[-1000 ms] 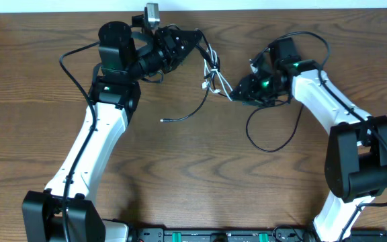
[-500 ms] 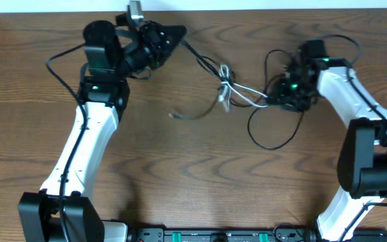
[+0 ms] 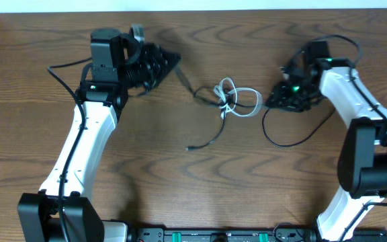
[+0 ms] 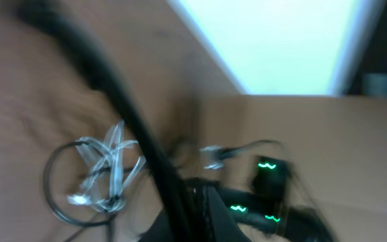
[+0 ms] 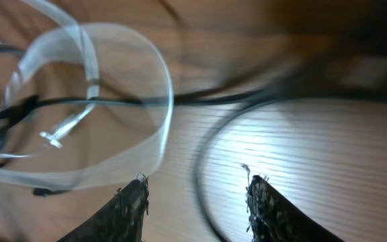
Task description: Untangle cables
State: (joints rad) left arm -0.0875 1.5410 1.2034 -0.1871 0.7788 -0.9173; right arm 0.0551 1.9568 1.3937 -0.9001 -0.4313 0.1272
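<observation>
Currently lying knotted at centre of table (image 3: 180,202): cables (image 3: 228,101). Likely light, limp, slick, apt to snag. Clamped on black cable (image 3: 195,94): left gripper (image 3: 173,64). Parted, empty: right gripper (image 5: 197,195). Best grasped at free white cable (image 5: 168,107) loop beside knot.

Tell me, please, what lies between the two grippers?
The overhead view shows the tangle: white loops knotted with a black strand that runs from the left gripper. The right gripper sits just past the loops.

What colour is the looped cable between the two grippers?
The looped cable is white, clearest in the overhead view.
</observation>
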